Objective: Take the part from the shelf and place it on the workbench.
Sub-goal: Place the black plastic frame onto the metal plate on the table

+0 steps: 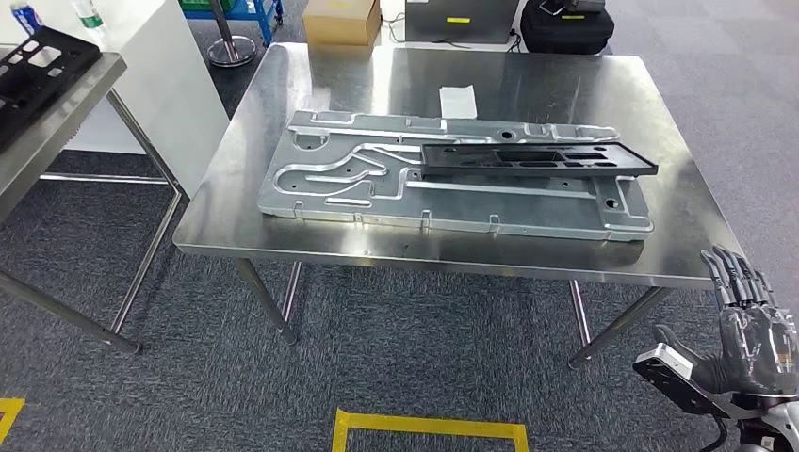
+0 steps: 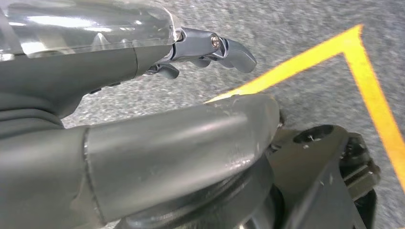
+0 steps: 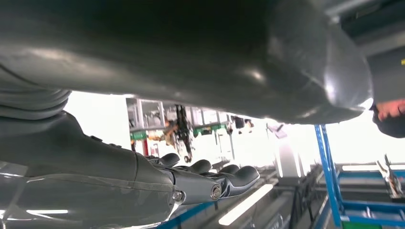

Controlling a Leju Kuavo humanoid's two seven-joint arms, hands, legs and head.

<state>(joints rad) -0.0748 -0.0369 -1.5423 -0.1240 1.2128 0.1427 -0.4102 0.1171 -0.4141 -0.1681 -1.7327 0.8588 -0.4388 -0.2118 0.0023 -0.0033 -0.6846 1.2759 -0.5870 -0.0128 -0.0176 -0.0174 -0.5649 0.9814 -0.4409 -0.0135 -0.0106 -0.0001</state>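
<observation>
Already the black part [image 1: 539, 158] lies on the desk [image 1: 452, 250], so the placing looks done.
It rests flat on top of a large grey metal plate [image 1: 377, 193], toward the plate's right half and nearer the desk's far edge than its near one. The right robot hand [image 1: 749, 325] hangs off the desk's near right corner, fingers straight and apart, holding nothing. The left robot hand [image 2: 143, 95] hangs over grey carpet by a yellow floor line [image 2: 329, 67]; its fingers curve loosely around nothing. Judging from this, the step in hand is drawing clear: lower the right arm straight away from the desk's edge, without brushing the near corner, so part and plate keep their places.
</observation>
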